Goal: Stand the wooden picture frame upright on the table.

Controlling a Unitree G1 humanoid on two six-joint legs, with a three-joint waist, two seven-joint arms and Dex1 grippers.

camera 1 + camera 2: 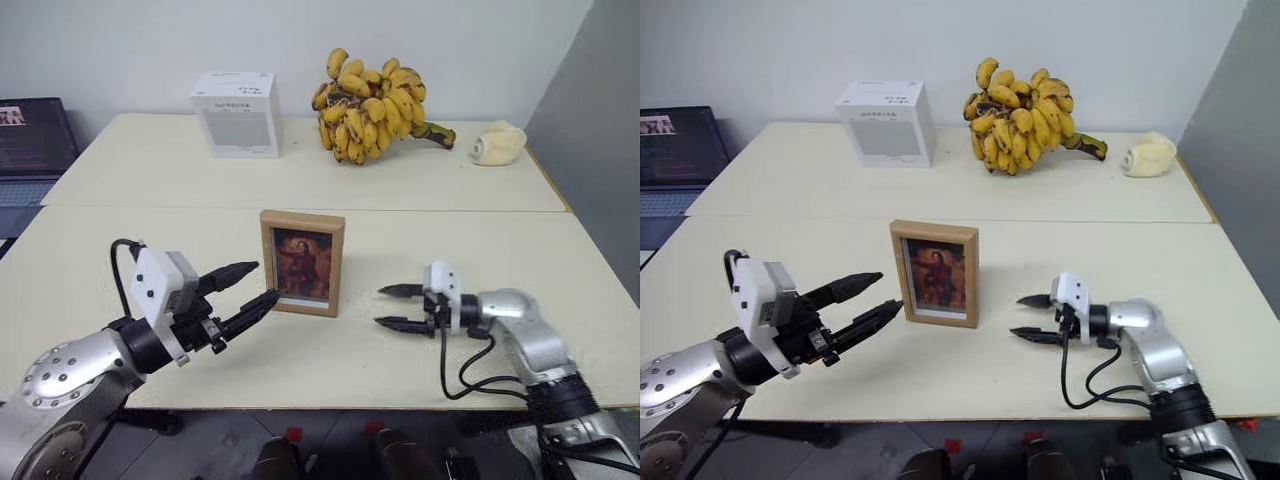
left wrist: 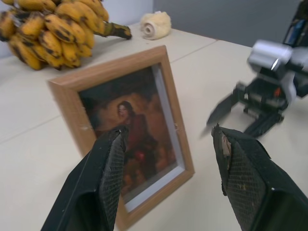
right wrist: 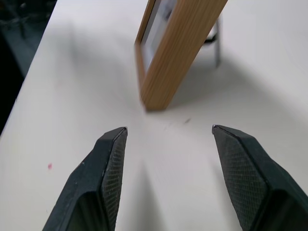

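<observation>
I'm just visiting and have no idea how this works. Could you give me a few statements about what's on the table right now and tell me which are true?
1. The wooden picture frame stands upright on the table. True.
2. The left gripper is clamped on the frame. False: open, beside it.
3. The right gripper holds nothing. True.
4. The bananas lie in front of the frame. False: behind it, beside the white box.

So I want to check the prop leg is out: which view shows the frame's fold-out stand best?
The right wrist view: it looks along the wooden picture frame's side edge, with the stand angled out behind onto the table. The head views and left wrist view show the portrait front only.
</observation>
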